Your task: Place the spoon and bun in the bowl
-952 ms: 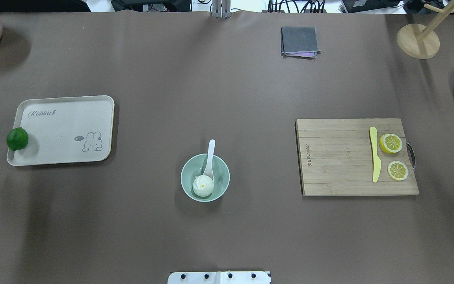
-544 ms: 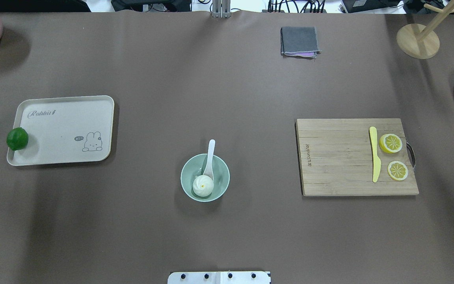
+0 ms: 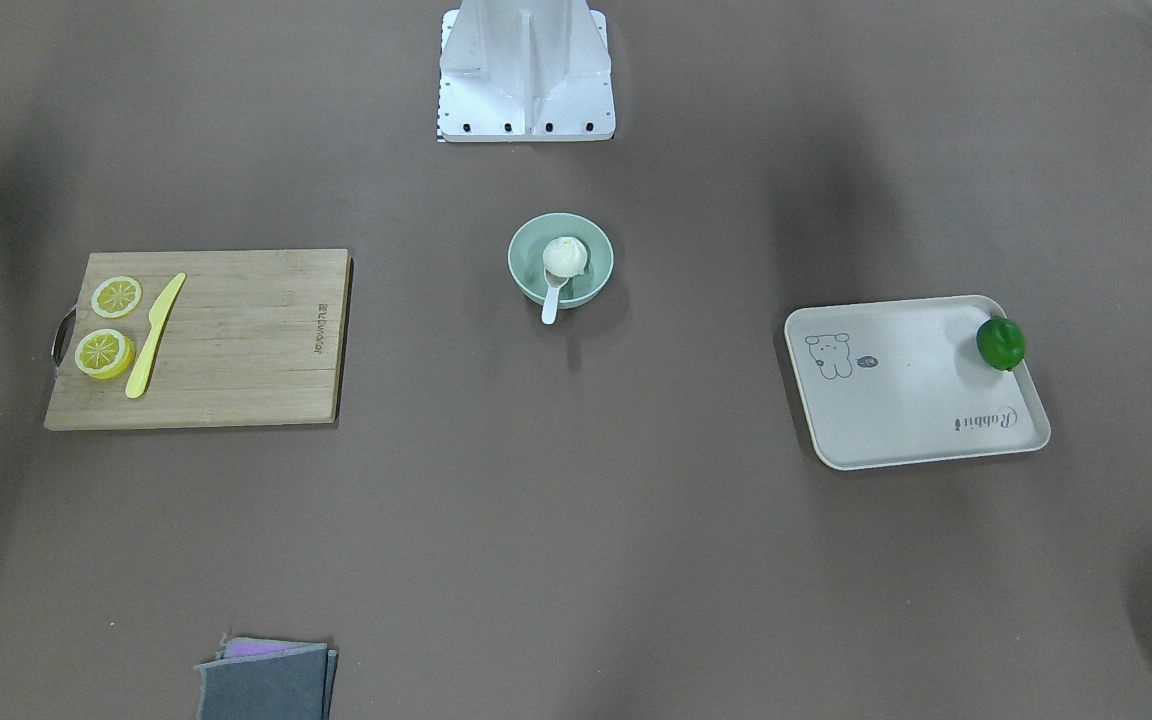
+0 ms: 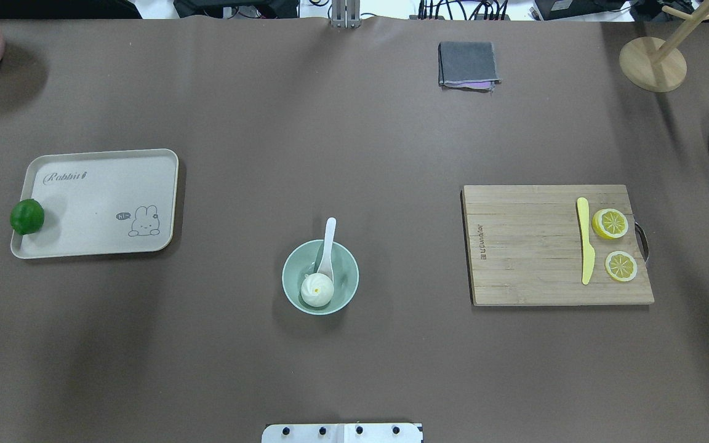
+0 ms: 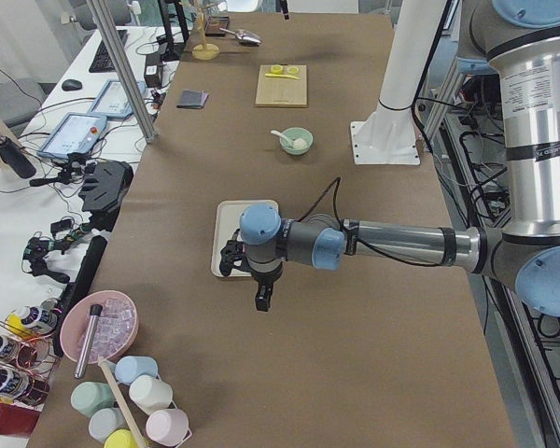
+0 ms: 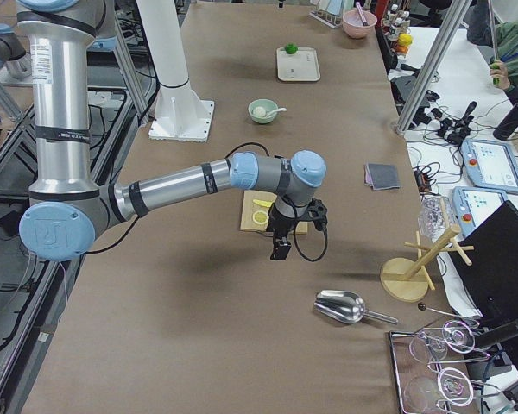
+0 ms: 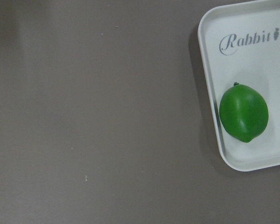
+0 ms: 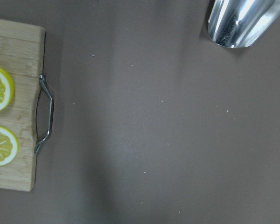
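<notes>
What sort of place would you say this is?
Probably a robotics lab workstation rather than a kitchen: the left arm reaching over a brown-covered table, and a teach pendant on the side bench.

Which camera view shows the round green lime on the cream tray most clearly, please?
The left wrist-mounted view: the green lime sits close and sharp in the tray's corner. Overhead and front-facing show it small; exterior right, a speck; the rest miss it.
</notes>
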